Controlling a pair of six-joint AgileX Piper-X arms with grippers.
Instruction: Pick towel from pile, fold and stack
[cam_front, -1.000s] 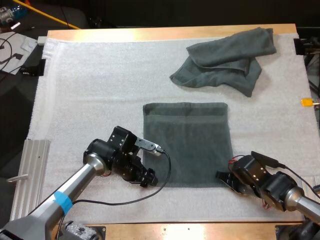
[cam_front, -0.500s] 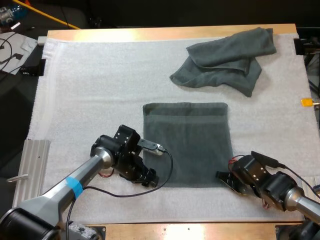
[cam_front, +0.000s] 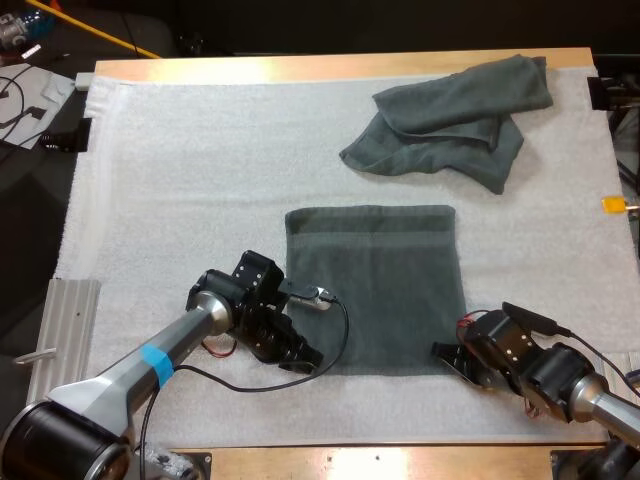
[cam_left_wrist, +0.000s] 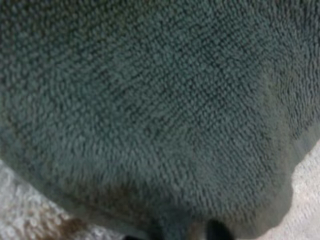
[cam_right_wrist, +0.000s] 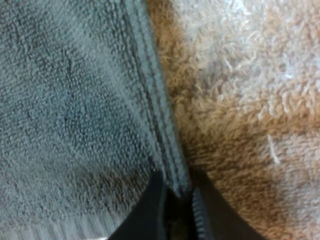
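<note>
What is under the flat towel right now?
The white mat shows around every edge of the flat towel, so it lies on the mat. Anything directly beneath is covered. The right gripper pinches its near edge.

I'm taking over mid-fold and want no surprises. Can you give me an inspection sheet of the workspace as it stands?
surface: white mat on a wooden table, lying flat.
job's things: flat towel spread mid-mat; crumpled towel at the far right, apart from it.
clutter: ribbed metal rail at the mat's near left edge.
grippers: left gripper at the flat towel's near left corner, grip not readable; right gripper shut on the hem at the flat towel's near right corner.
cables: dark cables off the table's far left.
surroundings: yellow rod beyond the far left corner.
</note>
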